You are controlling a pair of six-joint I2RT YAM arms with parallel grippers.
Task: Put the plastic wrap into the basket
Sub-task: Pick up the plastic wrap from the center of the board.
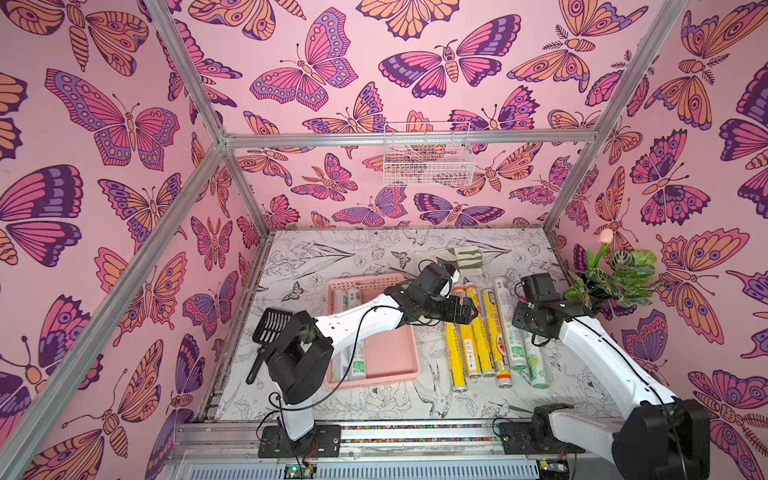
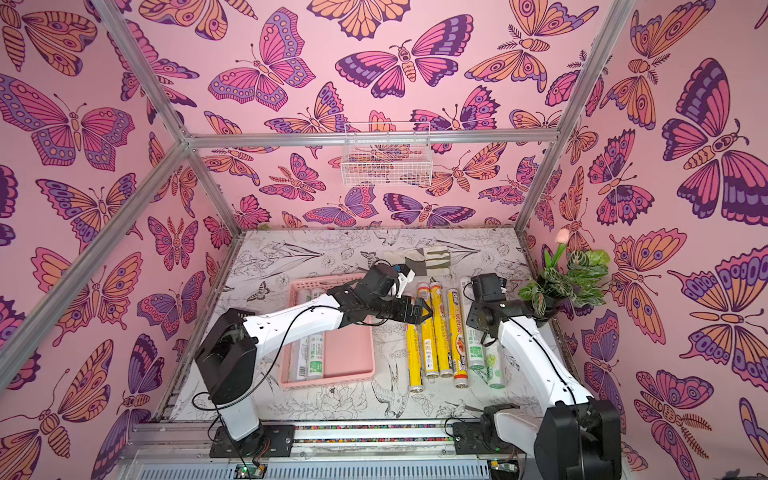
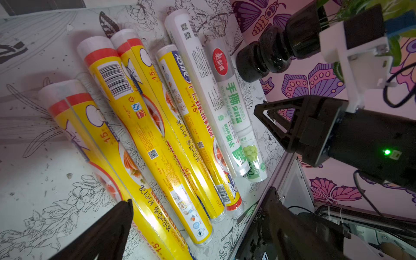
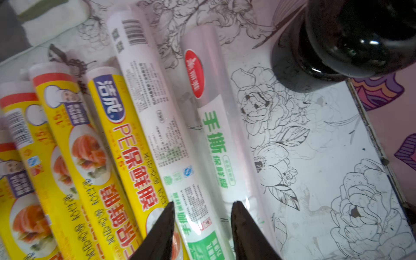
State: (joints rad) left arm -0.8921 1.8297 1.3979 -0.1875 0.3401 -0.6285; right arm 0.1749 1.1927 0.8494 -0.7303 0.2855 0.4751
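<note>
As right end effector (image 4: 203,203) hovers open, wrap (image 4: 157,126) (below)

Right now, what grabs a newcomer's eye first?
Loud butterfly wallpaper covers the walls. On the table, a row of yellow rolls lies right of the pink basket, which already holds two whitish rolls. The right gripper is open above another whitish roll beside the yellow ones.

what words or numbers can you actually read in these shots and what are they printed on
"洁成": blue oval on a yellow roll
"PE保鲜膜": red, down that same roll
"15": red, on a second yellow roll
"美丽雅": red oval on a whitish roll
"手撕保鲜膜": green, down that same roll
Fine print, barcode digits and QR codes on the barcode roll: too small to read
</note>
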